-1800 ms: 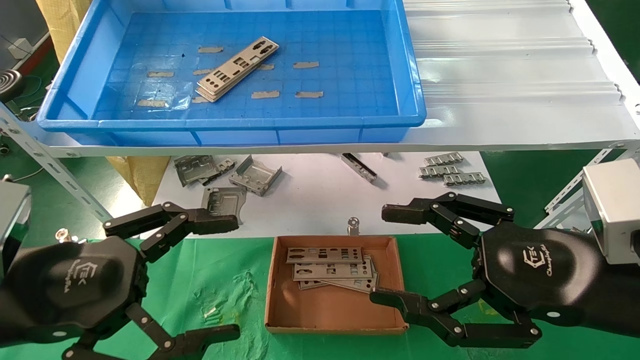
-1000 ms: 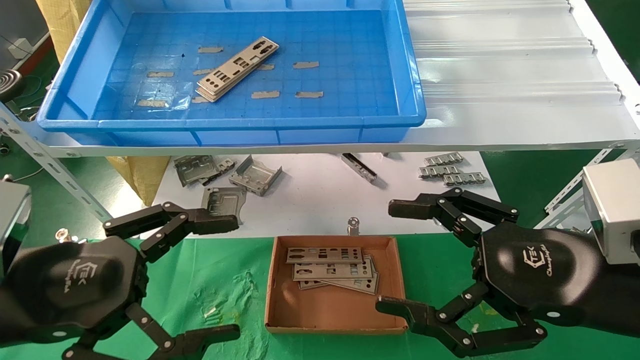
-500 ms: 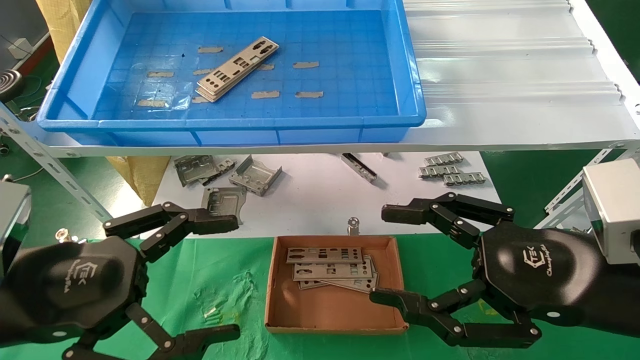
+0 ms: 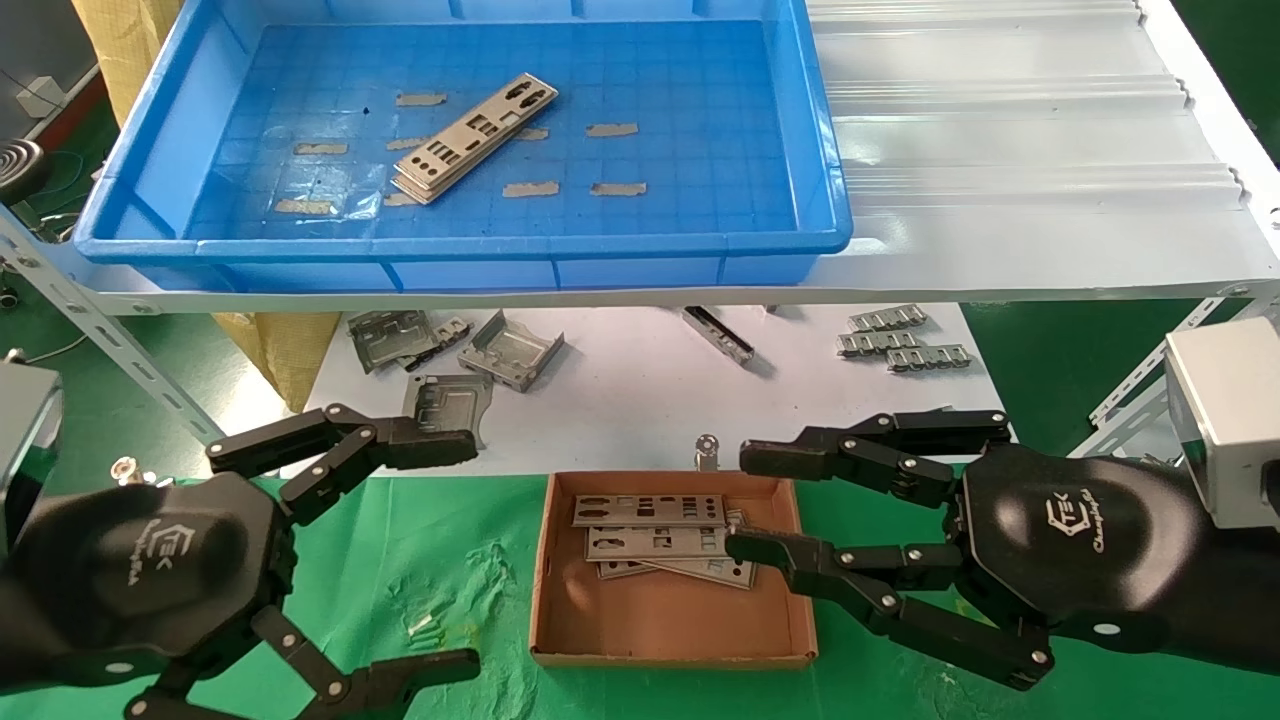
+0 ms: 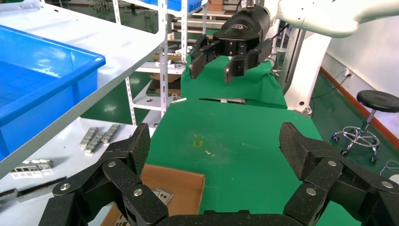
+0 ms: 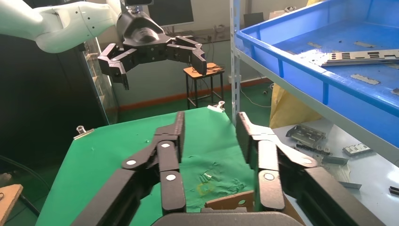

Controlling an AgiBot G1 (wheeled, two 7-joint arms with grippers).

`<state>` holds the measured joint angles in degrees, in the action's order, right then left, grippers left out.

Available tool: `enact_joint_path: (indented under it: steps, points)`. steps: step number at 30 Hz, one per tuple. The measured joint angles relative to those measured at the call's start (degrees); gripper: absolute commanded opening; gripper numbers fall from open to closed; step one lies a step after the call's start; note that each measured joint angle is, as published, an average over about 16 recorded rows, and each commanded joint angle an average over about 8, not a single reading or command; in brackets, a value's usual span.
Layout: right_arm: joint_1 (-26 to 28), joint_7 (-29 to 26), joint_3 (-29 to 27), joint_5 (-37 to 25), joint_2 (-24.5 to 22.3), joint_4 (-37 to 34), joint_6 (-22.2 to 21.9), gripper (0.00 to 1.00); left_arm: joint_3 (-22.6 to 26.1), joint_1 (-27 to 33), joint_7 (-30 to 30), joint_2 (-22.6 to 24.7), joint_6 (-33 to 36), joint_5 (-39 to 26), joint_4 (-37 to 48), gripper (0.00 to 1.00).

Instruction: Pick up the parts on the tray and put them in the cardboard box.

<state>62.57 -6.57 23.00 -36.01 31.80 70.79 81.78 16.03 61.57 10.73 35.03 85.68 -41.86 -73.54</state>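
Tray [image 4: 150,170]: blue, set on the far shelf; a small stack of parts [image 4: 472,137] is held at its middle. Left gripper [image 4: 440,555]: parked near left, fingers spread wide, nothing held. Right gripper [image 4: 745,505]: placed at the box's right edge, fingers narrowed but apart, nothing gripped. Cardboard box [image 4: 660,625]: laid on the near green surface; several parts [image 4: 655,535] are stacked inside.

4 parts [image 4: 660,540] boxed, 2 trayed

parts [image 4: 472,137] in tray [image 4: 150,150], cardboard box [image 4: 670,620] in front, below
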Motion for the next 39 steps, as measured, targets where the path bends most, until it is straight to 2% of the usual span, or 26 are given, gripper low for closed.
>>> enact_joint_path:
  steps: [18, 24, 31, 39]
  points:
    - [0.00, 0.00, 0.00, 0.00, 0.00, 0.00, 0.00, 0.00, 0.00, 0.04, 0.01, 0.01, -0.02, -0.01, 0.03, 1.00]
    - [0.00, 0.00, 0.00, 0.00, 0.00, 0.00, 0.00, 0.00, 0.37, 2.21, -0.07, 0.35, -0.43, -1.72, 0.86, 1.00]
    - [0.00, 0.00, 0.00, 0.00, 0.00, 0.00, 0.00, 0.00, 2.31, 11.41, -0.41, 3.62, -1.59, -7.73, 6.87, 1.00]
    - [0.00, 0.00, 0.00, 0.00, 0.00, 0.00, 0.00, 0.00, 6.58, 29.49, -3.04, 13.17, -6.23, -19.06, 24.75, 1.00]
